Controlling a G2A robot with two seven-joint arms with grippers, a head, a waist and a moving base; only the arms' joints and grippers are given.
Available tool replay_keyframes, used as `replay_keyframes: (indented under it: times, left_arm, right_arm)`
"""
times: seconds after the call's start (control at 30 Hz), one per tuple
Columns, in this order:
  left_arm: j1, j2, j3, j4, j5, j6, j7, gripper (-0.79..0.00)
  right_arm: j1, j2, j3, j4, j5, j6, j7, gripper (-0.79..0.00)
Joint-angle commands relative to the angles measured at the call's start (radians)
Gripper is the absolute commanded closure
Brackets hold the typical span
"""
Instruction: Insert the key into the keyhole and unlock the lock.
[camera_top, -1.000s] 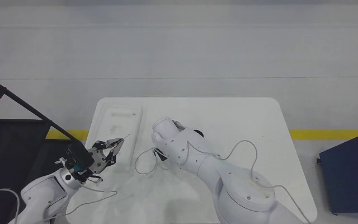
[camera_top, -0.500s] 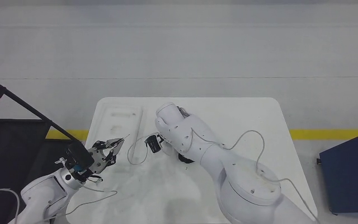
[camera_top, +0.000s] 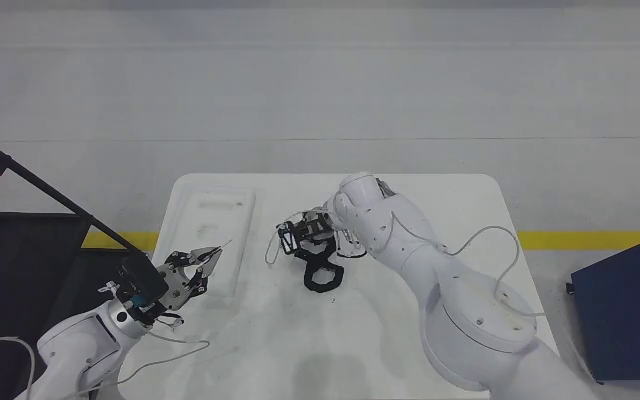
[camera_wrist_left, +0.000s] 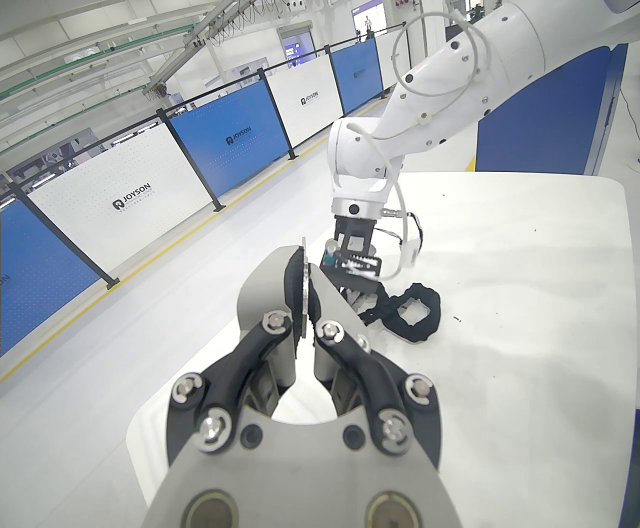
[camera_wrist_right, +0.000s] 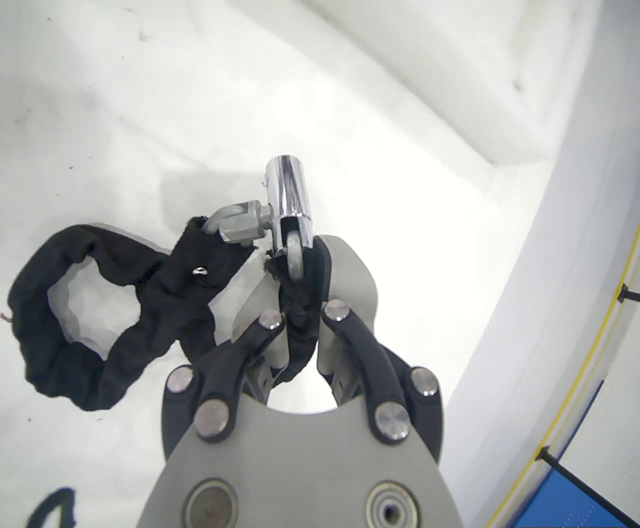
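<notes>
My left gripper (camera_top: 207, 260) hovers over the table's left side, shut on a thin metal key (camera_wrist_left: 304, 280) whose tip points toward the lock. The lock is a chrome cylinder (camera_wrist_right: 287, 192) joined to a black fabric-covered chain (camera_wrist_right: 100, 320). My right gripper (camera_wrist_right: 300, 280) is shut on the chain's end just behind the cylinder. Seen from above, the right gripper (camera_top: 298, 240) sits near the table's middle and the chain's loop (camera_top: 322, 277) rests on the table below it. The left wrist view has the right gripper (camera_wrist_left: 356, 267) and the chain loop (camera_wrist_left: 411, 314) to the right of the key.
A shallow white tray (camera_top: 213, 232) lies at the table's back left, between the two grippers; its rim (camera_wrist_right: 500, 100) is close beyond the lock. A white cable (camera_top: 470, 250) hangs off the right arm. The white table (camera_top: 450, 215) has bare room on its right half.
The right arm has swung its wrist toward the table's right and turned the gripper to face left, uncovering the chain loop on the table. The left arm has kept still.
</notes>
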Motion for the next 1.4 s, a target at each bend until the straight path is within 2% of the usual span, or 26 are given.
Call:
replay_keyframes:
  times: [0.0,0.27,0.4,1.17,1.23,1.37]
  left_arm:
    - [0.000,0.000,0.000,0.000,0.000,0.000,0.000,0.000]
    - [0.000,0.000,0.000,0.000,0.000,0.000,0.000,0.000]
    - [0.000,0.000,0.000,0.000,0.000,0.000,0.000,0.000]
    - [0.000,0.000,0.000,0.000,0.000,0.000,0.000,0.000]
    - [0.000,0.000,0.000,0.000,0.000,0.000,0.000,0.000]
    - [0.000,0.000,0.000,0.000,0.000,0.000,0.000,0.000]
  right_arm:
    - [-0.003,0.024,0.000,0.026,-0.014,0.041,-0.153,0.000]
    - [-0.023,0.090,0.000,0.154,-0.036,0.201,-0.579,0.000]
    - [-0.049,0.117,0.007,0.154,-0.018,0.266,-0.663,0.000]
    - [-0.056,0.119,0.008,0.152,-0.015,0.279,-0.665,0.000]
    - [-0.071,0.122,0.012,0.120,-0.001,0.276,-0.628,0.000]
    - [-0.078,0.139,0.012,0.092,0.004,0.260,-0.657,0.000]
